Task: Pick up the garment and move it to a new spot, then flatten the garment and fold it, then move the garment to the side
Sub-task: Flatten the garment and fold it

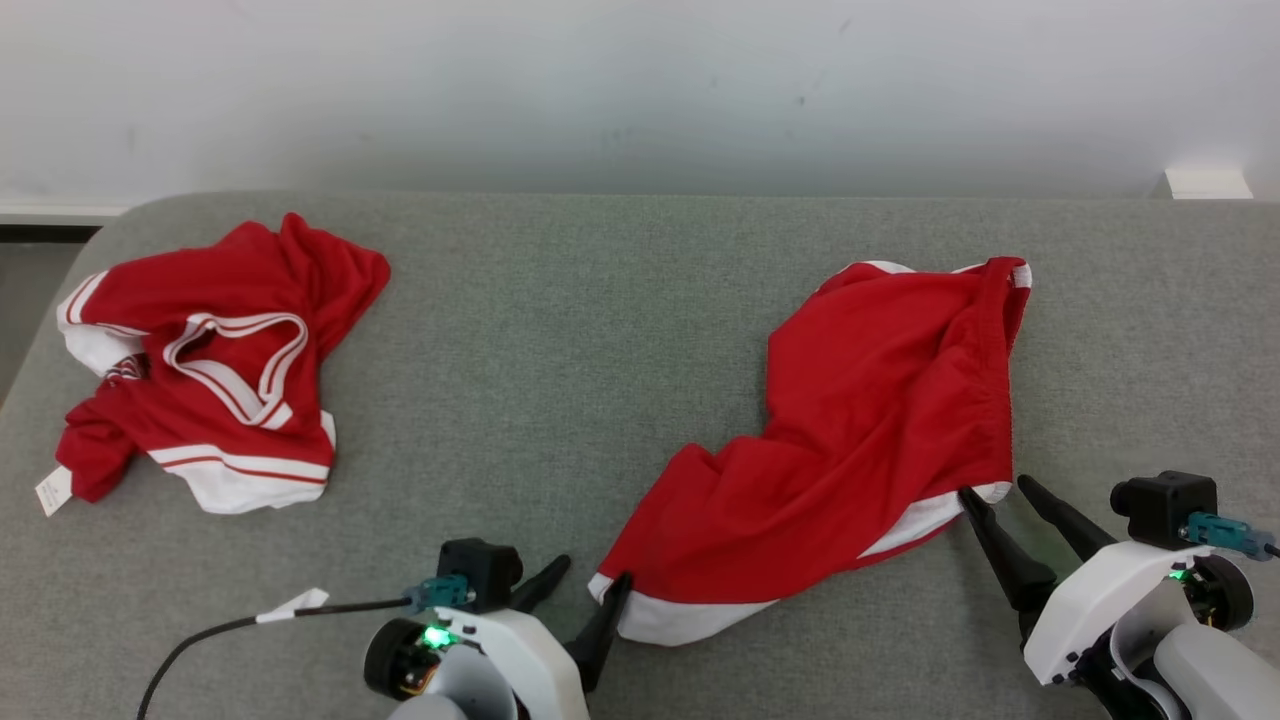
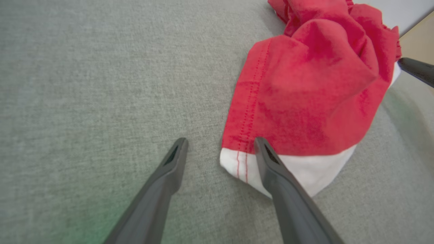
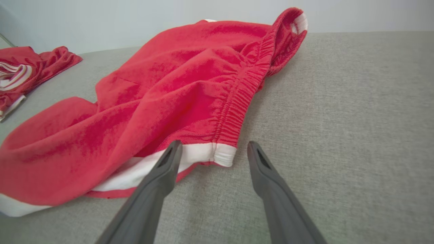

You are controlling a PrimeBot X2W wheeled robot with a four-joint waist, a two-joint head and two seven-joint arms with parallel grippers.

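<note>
Up front, the red shorts (image 1: 860,430) run diagonally: left tool (image 1: 595,570) at one white corner, right tool (image 1: 993,486) at the other, both spread wide.

Grey fabric-covered surface (image 1: 560,330), rounded at its far left corner, and two garments lying on it, well apart. Over on the left, a crumpled red jersey (image 1: 210,350) with white striped trim, neck opening facing up. On the right, red shorts (image 1: 870,420) with white hems, spread loosely, rumpled, elastic waistband along the right edge.
</note>
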